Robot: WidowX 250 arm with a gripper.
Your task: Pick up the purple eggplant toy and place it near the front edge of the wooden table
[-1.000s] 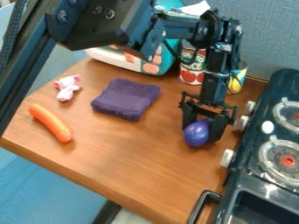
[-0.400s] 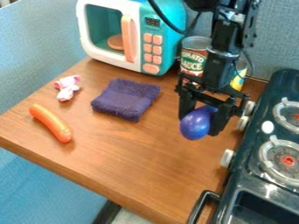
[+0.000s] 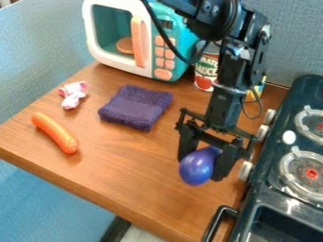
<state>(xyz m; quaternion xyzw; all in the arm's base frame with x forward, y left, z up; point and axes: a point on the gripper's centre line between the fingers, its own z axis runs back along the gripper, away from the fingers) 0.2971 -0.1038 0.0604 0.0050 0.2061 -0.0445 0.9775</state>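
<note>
The black gripper (image 3: 203,166) hangs over the right part of the table, just left of the stove's knobs. It is shut on a shiny purple ball (image 3: 197,166), which sticks out toward the front left from between its fingers. A folded purple cloth (image 3: 135,107) lies on the wood to the upper left of the ball. Farther left are an orange sausage-shaped toy (image 3: 55,133) and a small pink and white plush toy (image 3: 73,94).
A toy microwave (image 3: 153,42) stands at the back, with a tomato can (image 3: 206,71) beside it and a yellow can (image 3: 255,90) partly behind the arm. Along the right runs a dark toy stove (image 3: 277,189) with knobs and a front handle (image 3: 219,222). The wooden table (image 3: 120,175) ends at the front left.
The gripper first rose with the ball, then came forward and slightly left with it toward the table's front. The upper arm has swung off the microwave. The cloth and toys have stayed put.
</note>
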